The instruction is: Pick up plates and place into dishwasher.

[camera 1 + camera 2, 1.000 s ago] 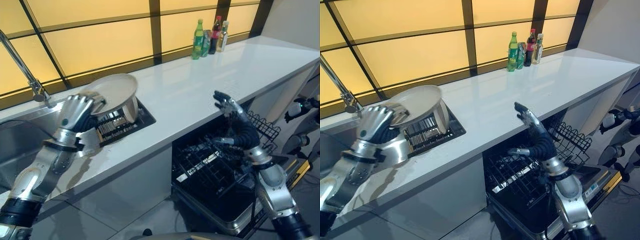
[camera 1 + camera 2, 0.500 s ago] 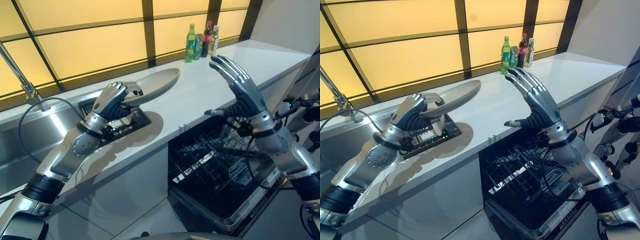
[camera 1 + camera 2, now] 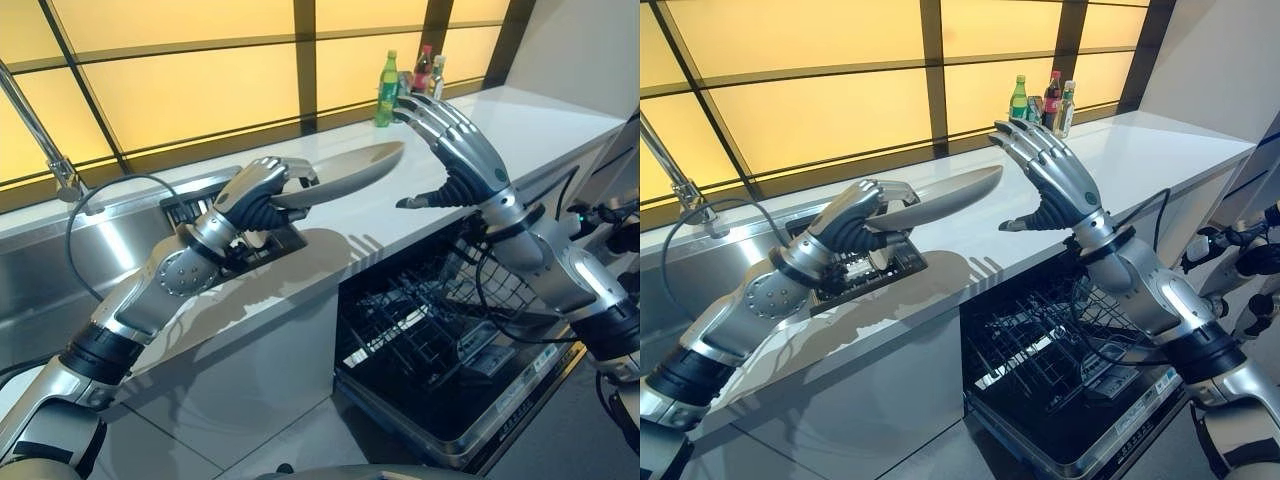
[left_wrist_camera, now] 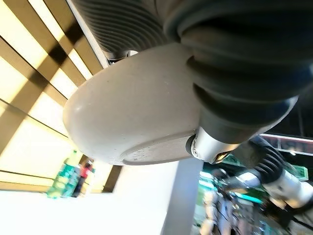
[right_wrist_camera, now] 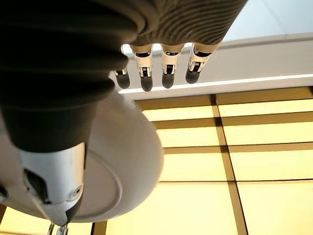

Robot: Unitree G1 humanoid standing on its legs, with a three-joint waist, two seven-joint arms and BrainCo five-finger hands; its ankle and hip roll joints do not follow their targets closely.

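1. At frame centre, the left hand [image 3: 262,195] grips the rim of a pale plate [image 3: 345,172], fingers curled over its edge, and holds it nearly level above the white counter [image 3: 520,125].
2. Just right of the plate, the right hand [image 3: 455,150] stands upright with fingers straight and spread and thumb out, its palm facing the plate's far edge, a small gap between them.
3. The left wrist view gives the plate's underside [image 4: 132,112] from very close, with green and red bottles [image 4: 73,177] blurred in the lower left. The right wrist view shows the plate's foot ring [image 5: 105,188] past the thumb [image 5: 49,188], its fingertips [image 5: 166,78] pointing at the amber window panes.
4. A dish rack [image 3: 240,250] sits sunk in the counter below the left hand, beside a steel sink [image 3: 50,270] and a tap [image 3: 45,140] at upper left.
5. At lower right, the open dishwasher [image 3: 450,360] shows its black wire basket. Bottles [image 3: 390,88] stand at the counter's back, by dark-framed yellow panels [image 3: 180,90].
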